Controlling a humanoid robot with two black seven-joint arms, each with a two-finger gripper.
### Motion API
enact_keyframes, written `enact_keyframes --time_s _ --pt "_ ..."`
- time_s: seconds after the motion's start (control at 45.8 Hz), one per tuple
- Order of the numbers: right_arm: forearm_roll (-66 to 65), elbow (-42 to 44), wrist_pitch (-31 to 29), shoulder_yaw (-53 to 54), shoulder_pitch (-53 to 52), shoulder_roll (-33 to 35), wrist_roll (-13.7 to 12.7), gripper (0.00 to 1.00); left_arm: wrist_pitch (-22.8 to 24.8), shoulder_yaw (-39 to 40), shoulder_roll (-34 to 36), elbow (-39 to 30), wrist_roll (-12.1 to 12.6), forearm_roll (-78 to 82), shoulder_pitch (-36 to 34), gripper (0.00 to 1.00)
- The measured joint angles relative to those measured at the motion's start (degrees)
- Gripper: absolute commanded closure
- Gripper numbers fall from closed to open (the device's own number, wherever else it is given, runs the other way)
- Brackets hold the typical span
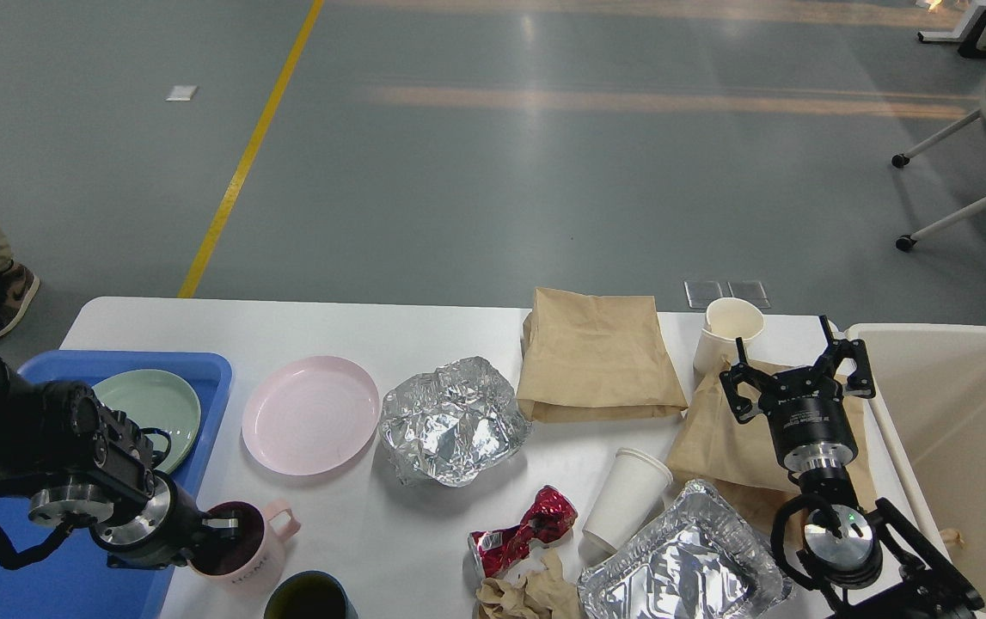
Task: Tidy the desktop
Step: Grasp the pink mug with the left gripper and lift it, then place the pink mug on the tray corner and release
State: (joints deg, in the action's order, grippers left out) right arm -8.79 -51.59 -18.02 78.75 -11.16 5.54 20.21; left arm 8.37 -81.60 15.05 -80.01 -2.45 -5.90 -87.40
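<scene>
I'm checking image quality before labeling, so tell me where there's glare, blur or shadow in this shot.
Head view: sharp overall; long light streaks glare on the grey floor; the crumpled foil and foil tray throw bright highlights; shadows on the desktop are soft and short; the left gripper, dark at the pink mug, is hard to resolve.

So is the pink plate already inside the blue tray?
No, the pink plate lies on the white desktop beside the blue tray, which holds only the green plate.
</scene>
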Motion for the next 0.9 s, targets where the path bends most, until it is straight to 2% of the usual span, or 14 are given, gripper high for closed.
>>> enact_keyframes --time_s 0.087,0.109,0.197,0.262,0.328,0.525,0.678,0.765,0.896 --pt "0.00 0.00 0.00 0.00 0.00 0.00 0.00 0.00 2.13 -0.06 1.49 -0.08 2.75 0.02 -2.34 1.00" --pt "0.00 0.00 0.00 0.00 0.00 0.00 0.00 0.00 4.40 -0.16 2.45 -0.19 3.36 0.04 -4.19 1.00" --pt "0.00 0.00 0.00 -0.04 0.00 0.00 0.00 0.00 10.15 -0.56 3.67 -0.50 3.64 0.08 -8.37 1.00" --pt "0.00 0.04 0.00 -0.04 0.00 0.00 0.00 0.00 17.49 -1.53 4.57 -1.98 3.62 0.09 -15.51 1.00" --pt "0.00 0.06 0.00 -0.04 0.00 0.00 0.00 0.00 20.72 -1.96 5.01 -3.93 3.63 0.09 -20.10 1.00" --pt "0.00 0.09 0.00 -0.02 0.01 0.00 0.00 0.00 25.18 -4.57 5.40 -13.30 3.83 0.72 -37.92 1.00" --pt "0.00 0.09 0.00 0.00 0.00 0.00 0.00 0.00 32.15 -6.21 5.77 -17.49 3.70 3.83 -51.63 1.00" --pt "0.00 0.09 0.00 0.00 0.00 0.00 0.00 0.00 35.44 -6.51 6.31 -18.01 3.68 4.98 -55.58 1.00" --pt "0.00 0.09 0.00 0.00 0.00 0.00 0.00 0.00 36.45 -7.28 7.39 -16.93 3.63 6.61 -55.88 1.00"
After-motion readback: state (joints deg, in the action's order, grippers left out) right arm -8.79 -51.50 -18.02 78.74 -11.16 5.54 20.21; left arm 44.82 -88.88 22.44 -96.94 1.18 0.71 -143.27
